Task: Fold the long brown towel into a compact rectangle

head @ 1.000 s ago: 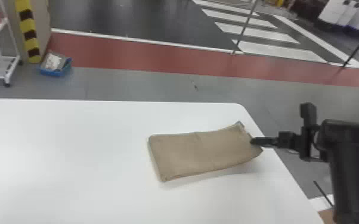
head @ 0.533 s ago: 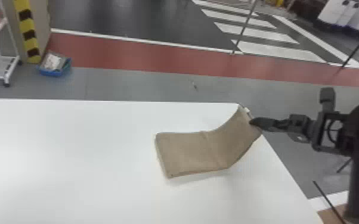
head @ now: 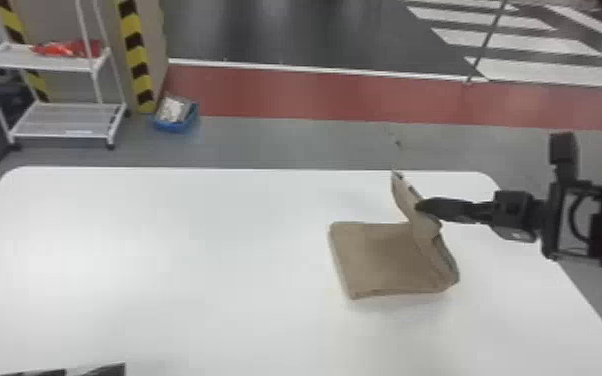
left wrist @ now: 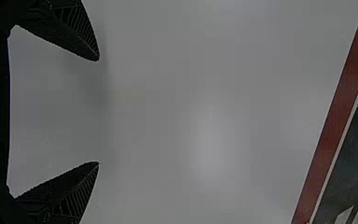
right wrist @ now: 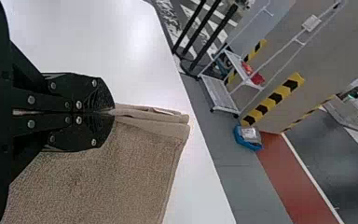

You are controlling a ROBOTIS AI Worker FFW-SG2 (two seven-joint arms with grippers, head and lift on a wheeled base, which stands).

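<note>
A fuzzy brown towel [head: 375, 260], softly layered, lies on the smooth white bench's [head: 165, 250] right side. The right hand [head: 419, 206] grips its raised end; the left hand's [head: 107, 370] ribbed fingers stand apart. Earlier sloping outward, that end now tips inward above the squarish flat part.

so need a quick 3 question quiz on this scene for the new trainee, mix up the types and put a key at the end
1. Fill in the blank: the fingers of the left gripper stand ____.
2. Which end of the towel is lifted off the table? a) the robot's left end b) the robot's right end c) neither
3. True or false: the right gripper is gripping the towel.

Key: 1. apart; 2. b; 3. true
</note>
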